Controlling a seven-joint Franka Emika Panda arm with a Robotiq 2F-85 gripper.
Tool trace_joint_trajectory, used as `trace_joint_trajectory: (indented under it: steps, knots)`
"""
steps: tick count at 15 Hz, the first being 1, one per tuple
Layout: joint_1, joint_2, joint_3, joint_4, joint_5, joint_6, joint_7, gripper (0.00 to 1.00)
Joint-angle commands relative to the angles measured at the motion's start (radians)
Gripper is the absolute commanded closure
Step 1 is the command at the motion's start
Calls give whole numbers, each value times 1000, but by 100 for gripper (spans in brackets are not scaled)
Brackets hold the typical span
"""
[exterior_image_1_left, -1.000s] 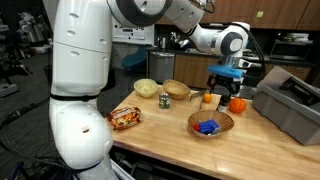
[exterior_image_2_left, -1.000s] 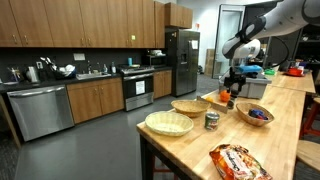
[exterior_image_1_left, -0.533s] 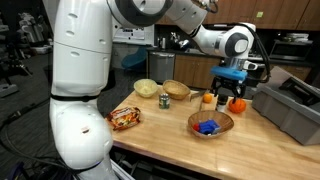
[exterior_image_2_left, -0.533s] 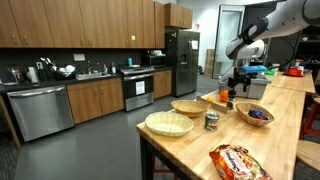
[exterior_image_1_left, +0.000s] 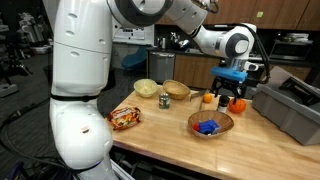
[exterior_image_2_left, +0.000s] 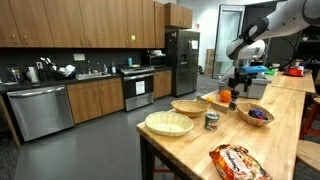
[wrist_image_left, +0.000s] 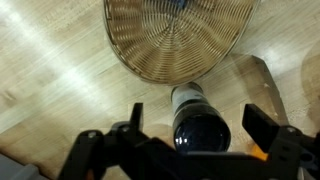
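A: Claw (exterior_image_1_left: 230, 92) state?

B: Released. Jaws spread wide, grasping nothing. Hangs straight above a dark-capped bottle (wrist_image_left: 200, 128) in the wrist view.

A: Touching the bottle?

B: Apparently not. Fingers (wrist_image_left: 134, 118) to either side of the cap, with bare wood showing in the gaps.

A: And where is the bottle?

B: Upright on the desk (exterior_image_1_left: 165, 135), just beside a wicker bowl (wrist_image_left: 150, 45) with something blue (exterior_image_1_left: 207, 127) inside.

A: Anything else close by?

B: An orange (exterior_image_1_left: 237, 104) on one side of the claw and an orange pumpkin-shaped ball (exterior_image_1_left: 208, 98) on the other, both near.

A: Further off?

B: Along the desk, a can (exterior_image_1_left: 164, 100), a pale bowl (exterior_image_1_left: 146, 88) and a tan bowl (exterior_image_1_left: 177, 90). Nearer the front edge, a snack bag (exterior_image_1_left: 125, 118). At the opposite end, well apart from those, a grey bin (exterior_image_1_left: 290, 105).
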Motion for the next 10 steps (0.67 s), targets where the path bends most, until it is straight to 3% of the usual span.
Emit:
trace_joint_trajectory:
  steps: [1,10]
  knots:
    - [-4,-14,6,1,-16,2,5,0]
    - [-4,19,37,55,3,-4,-40,0]
